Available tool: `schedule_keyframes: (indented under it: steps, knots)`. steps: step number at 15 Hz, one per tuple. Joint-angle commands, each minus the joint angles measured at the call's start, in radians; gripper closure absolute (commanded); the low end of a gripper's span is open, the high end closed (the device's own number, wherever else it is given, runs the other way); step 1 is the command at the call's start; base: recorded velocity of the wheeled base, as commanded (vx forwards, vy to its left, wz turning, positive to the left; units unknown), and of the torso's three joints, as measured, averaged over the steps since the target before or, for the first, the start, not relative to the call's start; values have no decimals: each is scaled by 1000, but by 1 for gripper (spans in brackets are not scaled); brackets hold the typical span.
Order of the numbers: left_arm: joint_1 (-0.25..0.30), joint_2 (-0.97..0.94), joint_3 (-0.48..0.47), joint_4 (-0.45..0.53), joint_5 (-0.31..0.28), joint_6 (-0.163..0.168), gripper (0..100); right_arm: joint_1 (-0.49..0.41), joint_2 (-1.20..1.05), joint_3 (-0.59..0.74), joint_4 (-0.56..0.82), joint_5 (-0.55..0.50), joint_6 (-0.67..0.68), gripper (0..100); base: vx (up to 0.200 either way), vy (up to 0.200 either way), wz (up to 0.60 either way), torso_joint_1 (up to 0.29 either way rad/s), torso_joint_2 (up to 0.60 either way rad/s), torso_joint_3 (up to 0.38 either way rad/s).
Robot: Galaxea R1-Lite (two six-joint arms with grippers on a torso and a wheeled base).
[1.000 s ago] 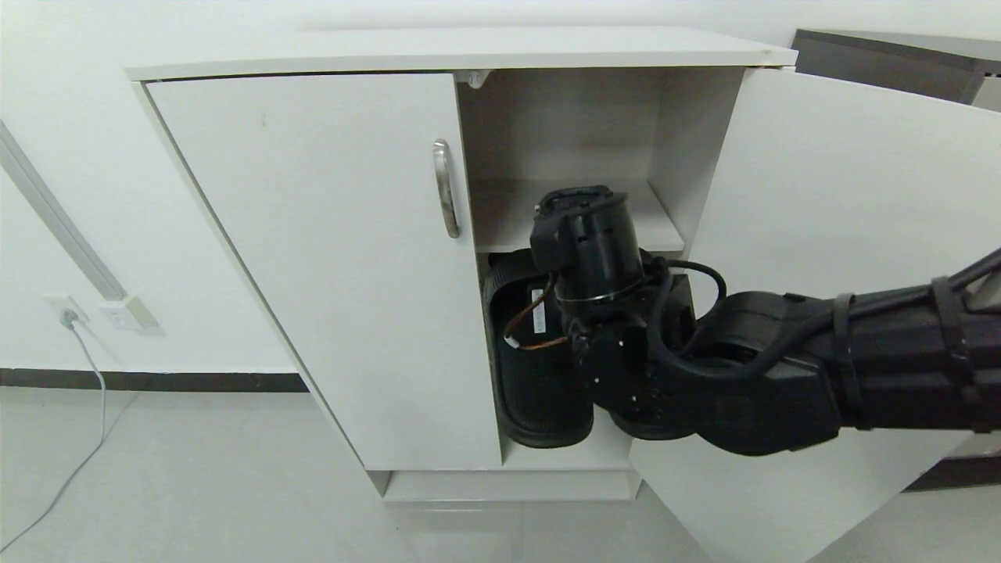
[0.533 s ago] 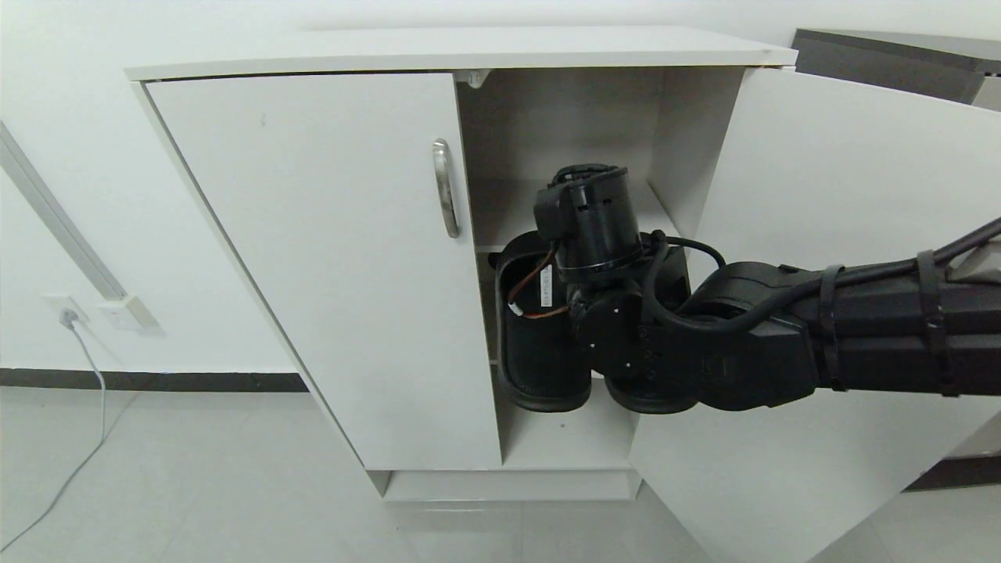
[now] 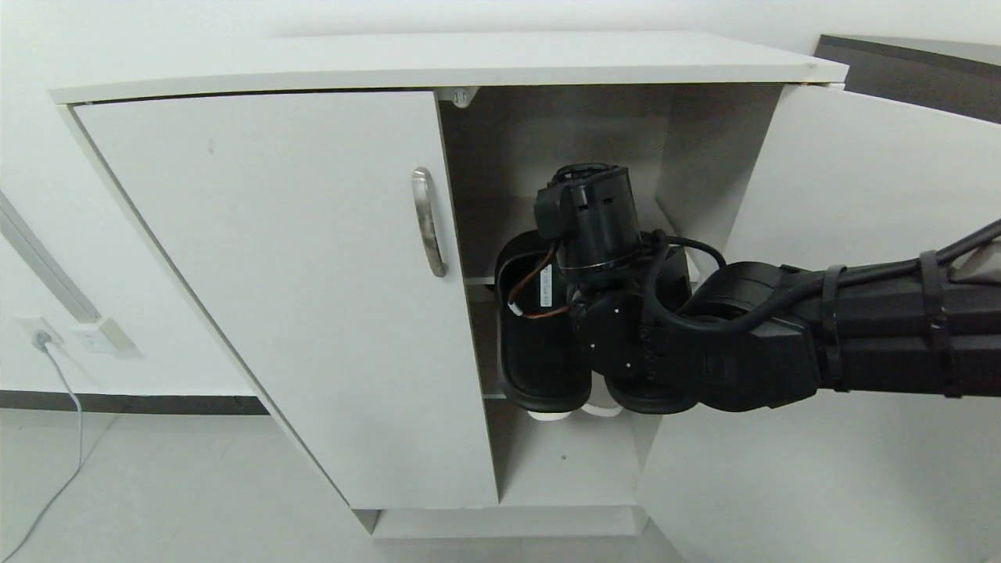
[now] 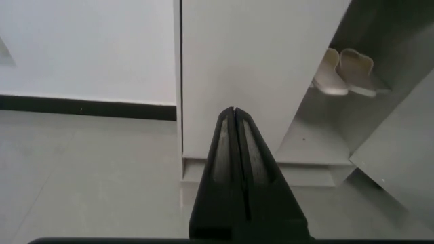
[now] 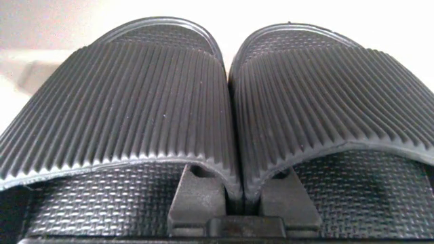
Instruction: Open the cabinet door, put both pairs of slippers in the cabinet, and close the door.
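Your right gripper (image 5: 239, 196) is pinching the black slippers (image 5: 122, 108) as a pair. Its two fingers (image 5: 196, 200) sit under the ribbed straps, one in each slipper, and squeeze the two inner strap edges together where they touch. In the head view the slippers hang side by side below your right wrist, soles toward the cabinet (image 3: 469, 62), framed in the open right half. How deep they are inside, you cannot tell from here.

A small white sticker (image 3: 545, 288) is on the wrist beside a brown wire. Its print is too small to read.

Just under the black pair, the ends of the white slippers (image 3: 551, 414) peek out. The left wrist view shows them (image 4: 346, 68) lying side by side on a shelf (image 4: 380, 88) inside the cabinet, above the bottom compartment.

The right door (image 3: 821, 195) is swung wide open, and your right arm reaches past it. The left door (image 3: 274, 297) is closed, and its metal handle (image 3: 428, 223) is upright near the inner edge.

Your left gripper (image 4: 234, 118) has its fingers pressed flat together with nothing between them. It hangs low over the floor (image 4: 88, 176), pointing at the foot of the left door and well apart from both pairs.

A socket (image 3: 35, 338) with a cable plugged in sits on the wall to the cabinet's left.
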Motion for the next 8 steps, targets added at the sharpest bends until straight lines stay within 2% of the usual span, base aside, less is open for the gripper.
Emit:
schedule_keyframes:
  steps: [1,4,8]
  knots:
    - [0,0,0,0,1,-1,100,-1,-5,0,-1,0,0,100,200,0,0,2,2,2]
    - [0,0,0,0,1,-1,100,-1,-5,0,3,0,-5,100,200,0,0,4,2,6]
    - [0,0,0,0,1,-2,100,-5,-5,6,4,9,-23,100,0,0,0,0,0,0]
